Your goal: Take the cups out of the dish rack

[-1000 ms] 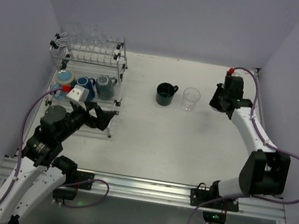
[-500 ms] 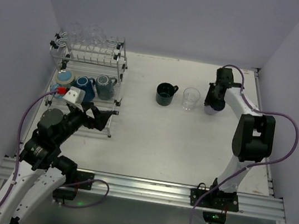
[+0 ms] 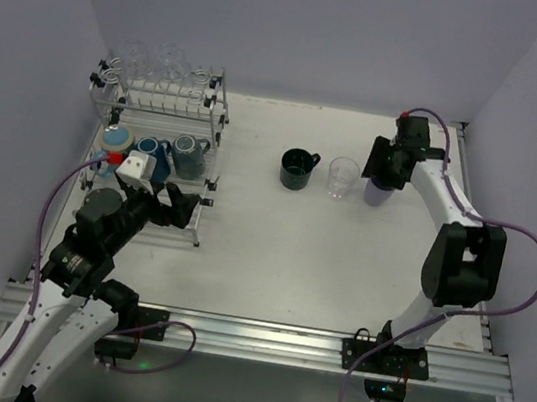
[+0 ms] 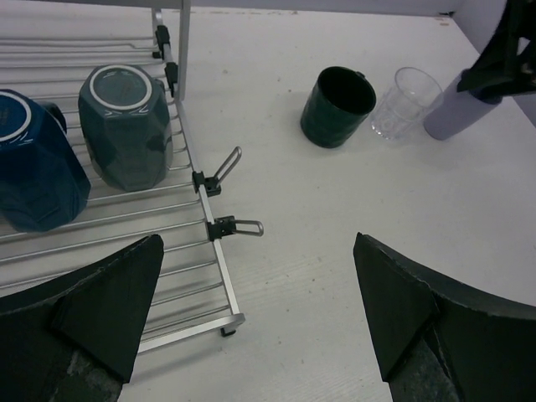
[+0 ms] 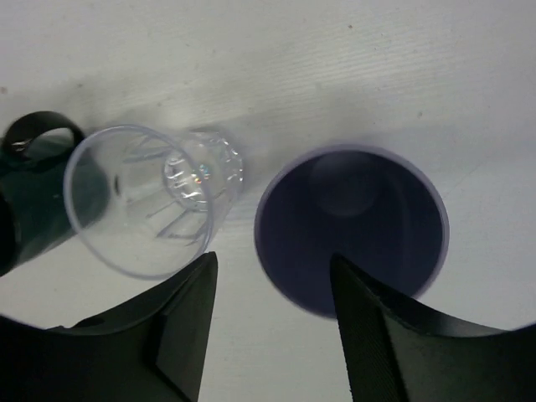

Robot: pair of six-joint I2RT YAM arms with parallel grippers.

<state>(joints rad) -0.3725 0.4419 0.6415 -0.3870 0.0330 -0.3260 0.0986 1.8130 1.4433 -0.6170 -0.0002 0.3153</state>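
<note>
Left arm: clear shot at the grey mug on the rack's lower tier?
Probably yes: the open left gripper faces the grey mug, upside down on the dish rack, nothing between them. The blue mug close beside it may crowd one finger.

bare table (image 4: 293,239) between dish rack (image 4: 203,213) and green mug (image 4: 337,107); tumbler (image 5: 151,201) seemingly just beside lavender cup (image 5: 352,226)

Top view: lavender cup (image 3: 378,195) mostly hidden under right gripper (image 3: 379,175). Right wrist: dark green mug (image 5: 29,222) cut off at 9 o'clock. Left wrist: blue mug (image 4: 33,167) cropped, 9 o'clock.
</note>
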